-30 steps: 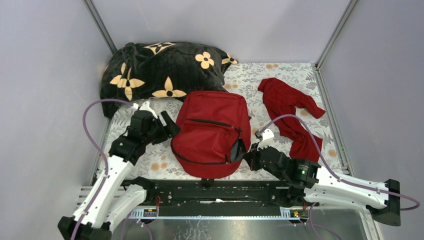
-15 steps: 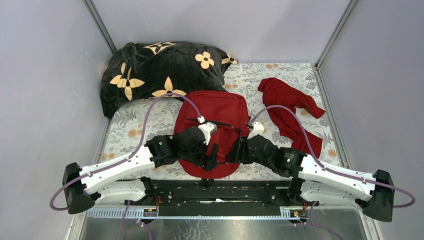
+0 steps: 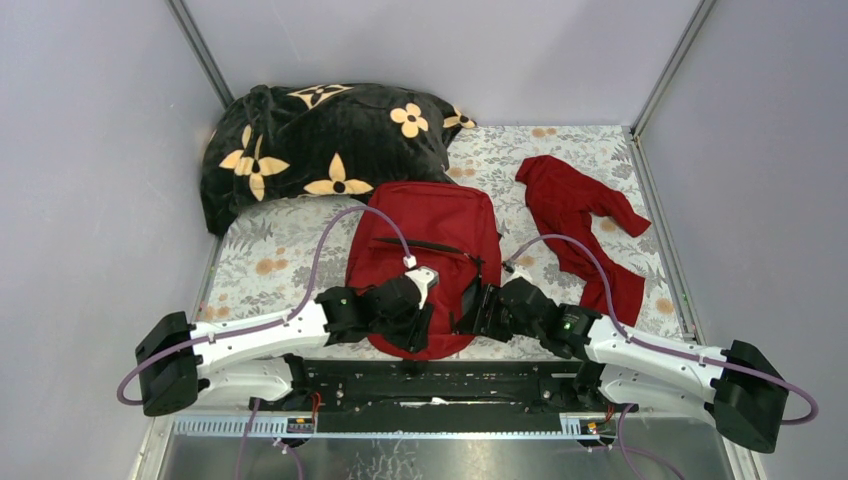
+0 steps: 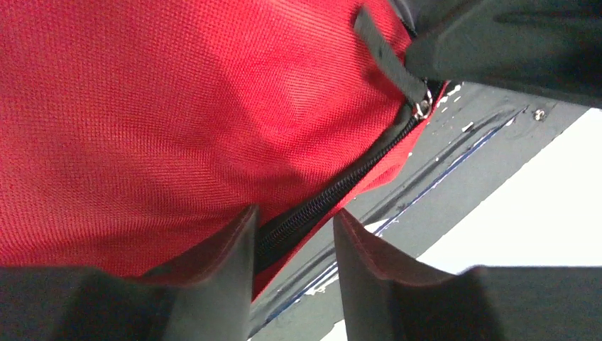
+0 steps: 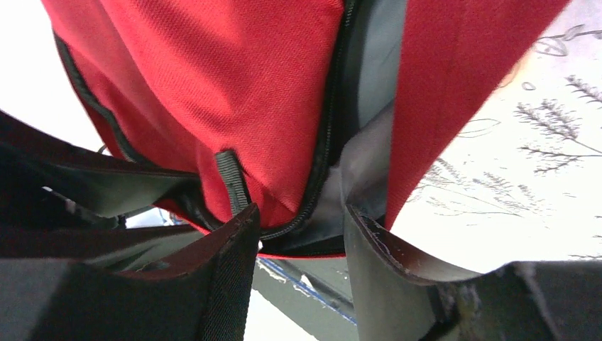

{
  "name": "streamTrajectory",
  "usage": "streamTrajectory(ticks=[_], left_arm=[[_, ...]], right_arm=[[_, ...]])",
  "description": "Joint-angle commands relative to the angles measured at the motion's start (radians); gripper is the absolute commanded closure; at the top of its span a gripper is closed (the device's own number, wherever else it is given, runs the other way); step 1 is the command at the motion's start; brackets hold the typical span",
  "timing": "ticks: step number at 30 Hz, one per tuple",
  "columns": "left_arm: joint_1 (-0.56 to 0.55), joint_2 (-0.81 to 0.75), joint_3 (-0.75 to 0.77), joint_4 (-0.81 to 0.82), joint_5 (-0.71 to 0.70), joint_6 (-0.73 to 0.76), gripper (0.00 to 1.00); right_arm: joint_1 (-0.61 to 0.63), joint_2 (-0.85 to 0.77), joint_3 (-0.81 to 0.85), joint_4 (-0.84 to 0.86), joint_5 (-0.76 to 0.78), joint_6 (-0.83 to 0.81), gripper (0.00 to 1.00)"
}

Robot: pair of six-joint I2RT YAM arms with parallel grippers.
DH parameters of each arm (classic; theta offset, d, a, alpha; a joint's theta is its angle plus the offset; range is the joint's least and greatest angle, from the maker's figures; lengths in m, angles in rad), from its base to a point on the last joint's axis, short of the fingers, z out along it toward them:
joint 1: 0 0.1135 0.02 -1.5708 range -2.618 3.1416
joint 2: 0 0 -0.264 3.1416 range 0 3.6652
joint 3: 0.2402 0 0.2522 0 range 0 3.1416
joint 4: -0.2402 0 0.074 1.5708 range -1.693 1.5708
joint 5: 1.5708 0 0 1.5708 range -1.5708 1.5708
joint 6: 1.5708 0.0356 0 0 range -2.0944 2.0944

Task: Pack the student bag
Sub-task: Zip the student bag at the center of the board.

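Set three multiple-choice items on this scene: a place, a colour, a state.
1. Where does the flowered blanket lie?
A. At the far left, behind the backpack
B. At the near right
C. Inside the backpack

2. What colour is the loose garment right of the backpack?
A. Blue
B. White
C. Red

3. How is the zipper in front of the right gripper?
A. Shut along its whole length
B. Parted, with grey lining showing
C. Torn off the backpack

Answers: 1 A, the top view shows it in the far left corner; 2 C, dark red like the backpack; 3 B, the right wrist view shows lining in the gap.
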Motion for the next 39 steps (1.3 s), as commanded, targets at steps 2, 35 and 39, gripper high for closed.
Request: streamTrajectory(ticks=[2, 35, 39], left_arm=[[-0.012, 0.033, -0.007, 0.095, -0.011, -0.013, 0.66], [-0.013, 0.028, 0.007, 0.134, -0.03, -0.026, 1.0], [-0.012, 0.03, 0.008, 0.133, -0.033, -0.027, 1.0]], right_arm=[[-0.005, -0.001, 0.006, 0.093, -0.037, 0.03, 0.46], [0.124, 0.247, 0.296, -0.072, 0.095, -0.483, 0.5], [0.124, 0.218, 0.288, -0.097, 0.16, -0.465, 0.72]])
